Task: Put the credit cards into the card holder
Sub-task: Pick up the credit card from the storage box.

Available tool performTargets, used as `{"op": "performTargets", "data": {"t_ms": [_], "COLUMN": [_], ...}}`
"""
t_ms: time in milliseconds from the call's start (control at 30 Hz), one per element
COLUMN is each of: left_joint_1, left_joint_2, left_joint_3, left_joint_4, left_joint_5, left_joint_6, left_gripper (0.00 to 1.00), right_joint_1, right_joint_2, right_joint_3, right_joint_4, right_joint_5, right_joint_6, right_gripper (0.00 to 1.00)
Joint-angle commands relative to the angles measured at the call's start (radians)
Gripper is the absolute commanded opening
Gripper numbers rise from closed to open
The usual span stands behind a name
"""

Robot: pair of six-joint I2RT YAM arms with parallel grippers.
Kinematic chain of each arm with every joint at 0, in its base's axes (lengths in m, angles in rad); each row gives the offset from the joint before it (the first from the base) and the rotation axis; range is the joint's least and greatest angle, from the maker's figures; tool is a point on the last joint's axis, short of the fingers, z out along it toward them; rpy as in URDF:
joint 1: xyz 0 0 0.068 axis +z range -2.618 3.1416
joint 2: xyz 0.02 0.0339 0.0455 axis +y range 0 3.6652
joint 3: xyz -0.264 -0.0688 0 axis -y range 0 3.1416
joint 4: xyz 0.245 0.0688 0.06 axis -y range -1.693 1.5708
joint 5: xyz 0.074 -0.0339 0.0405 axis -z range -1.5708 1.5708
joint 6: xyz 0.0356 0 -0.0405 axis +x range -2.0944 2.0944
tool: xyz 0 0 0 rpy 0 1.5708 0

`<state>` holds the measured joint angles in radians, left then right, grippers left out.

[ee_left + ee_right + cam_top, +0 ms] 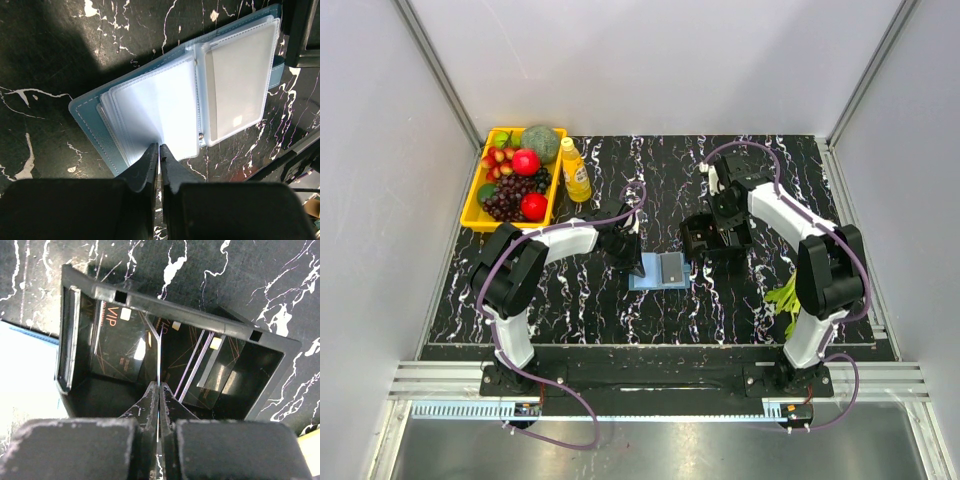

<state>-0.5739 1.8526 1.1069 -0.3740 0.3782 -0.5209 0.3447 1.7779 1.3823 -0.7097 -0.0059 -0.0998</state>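
Left of the card holder point(645, 280), from above, sits my left claw point(630, 258); right of it, my right claw point(717, 238) is in a black box point(692, 240). Left wrist: claw closed at a clear sleeve point(160, 107), one credit card point(235, 95) already filed. Right wrist: claw pinches a second credit card point(158, 357); more credit cards point(117, 347) wait, so I judge much remains.

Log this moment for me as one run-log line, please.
left gripper: shut on card holder sleeve | right gripper: shut on credit card in black box | sleeved: one grey card
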Motion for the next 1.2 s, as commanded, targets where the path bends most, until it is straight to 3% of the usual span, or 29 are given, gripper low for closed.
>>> {"op": "performTargets", "data": {"t_ms": [0,133,400,600,667,733,867,1000,1167], "left_joint_1": [0.005,0.005,0.005,0.005,0.005,0.005,0.006,0.005,0.005], "left_joint_2": [0.004,-0.003,0.005,0.008,0.011,0.011,0.013,0.013,0.008], "left_joint_3": [0.013,0.01,0.016,0.018,0.018,0.016,0.016,0.015,0.014], "left_joint_4": [-0.002,0.0,-0.002,-0.002,-0.002,-0.002,-0.002,-0.002,-0.002], "left_joint_5": [-0.041,-0.047,-0.042,-0.039,-0.038,-0.036,-0.036,-0.038,-0.041], "left_joint_6": [0.009,0.01,0.009,0.009,0.01,0.009,0.01,0.009,0.007], "left_gripper": [0.09,0.09,0.09,0.09,0.09,0.09,0.09,0.09,0.09], "right_joint_1": [-0.004,-0.006,-0.007,-0.015,-0.019,-0.026,-0.027,-0.035,-0.036], "right_joint_2": [0.063,0.081,0.055,0.035,0.032,0.032,0.018,0.006,-0.067], "right_joint_3": [0.073,0.081,0.064,0.05,0.044,0.04,0.031,0.032,0.021], "right_joint_4": [-0.024,-0.02,-0.004,0.001,0.001,0.003,0.009,0.01,0.044], "right_joint_5": [0.052,0.032,0.027,0.012,0.009,-0.029,-0.019,0.0,0.052], "right_joint_6": [0.009,0.008,0.009,0.008,0.011,0.011,0.018,0.018,0.025], "right_gripper": [0.02,0.09,0.05,0.19,0.18,0.02,0.06,0.0,0.0]}}
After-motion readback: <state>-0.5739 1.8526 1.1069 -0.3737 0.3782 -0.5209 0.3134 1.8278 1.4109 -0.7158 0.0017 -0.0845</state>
